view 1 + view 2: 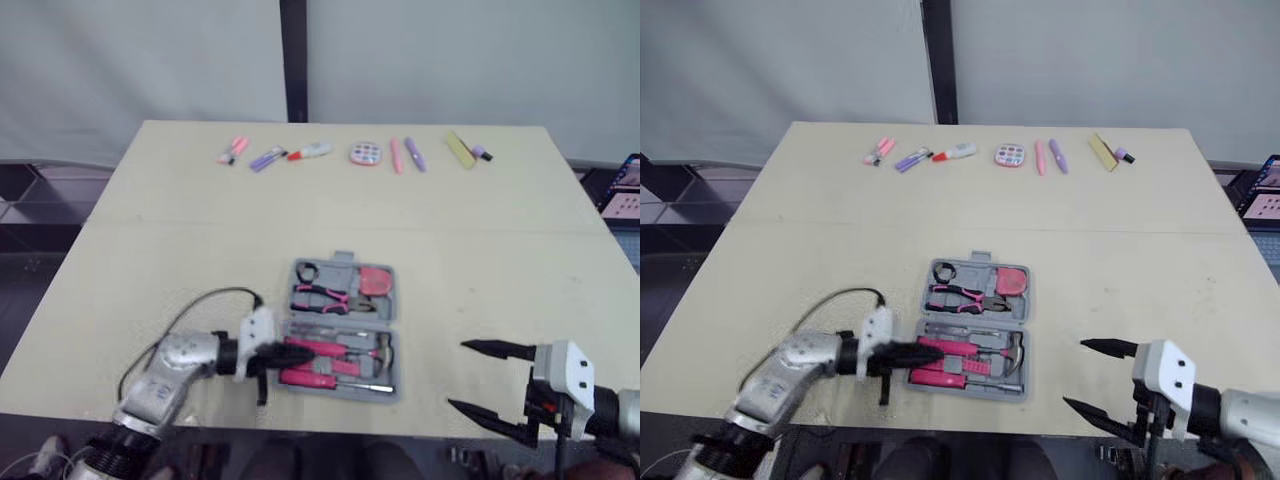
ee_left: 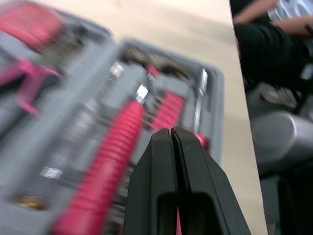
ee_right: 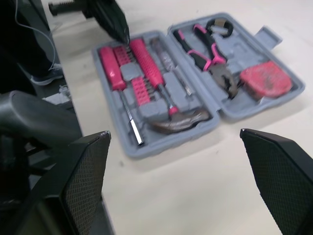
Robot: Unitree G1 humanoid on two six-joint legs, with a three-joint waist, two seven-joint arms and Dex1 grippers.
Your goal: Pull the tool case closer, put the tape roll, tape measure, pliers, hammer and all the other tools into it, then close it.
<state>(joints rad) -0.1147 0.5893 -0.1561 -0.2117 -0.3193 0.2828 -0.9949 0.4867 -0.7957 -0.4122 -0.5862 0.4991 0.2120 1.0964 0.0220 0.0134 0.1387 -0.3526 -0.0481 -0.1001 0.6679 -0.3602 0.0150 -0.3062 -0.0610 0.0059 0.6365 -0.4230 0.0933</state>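
The grey tool case (image 1: 392,325) lies open near the table's front edge. Its far half holds a black tape roll (image 1: 306,271), pink-handled pliers (image 1: 322,297) and a pink tape measure (image 1: 375,281). In the near half lie a pink-handled hammer (image 1: 345,349) and a pink screwdriver (image 1: 322,378). My left gripper (image 1: 298,353) is shut, its tips over the left end of the pink handles (image 2: 110,171) in the near half. To the right of the case, my right gripper (image 1: 460,376) stands wide open over bare table, holding nothing.
A row of small items lies along the table's far edge: pink and purple markers (image 1: 268,158), a round pink case (image 1: 365,154), a yellow bar (image 1: 460,149). The table's front edge is just below both grippers. A seated person's arm (image 2: 274,14) shows beyond that edge.
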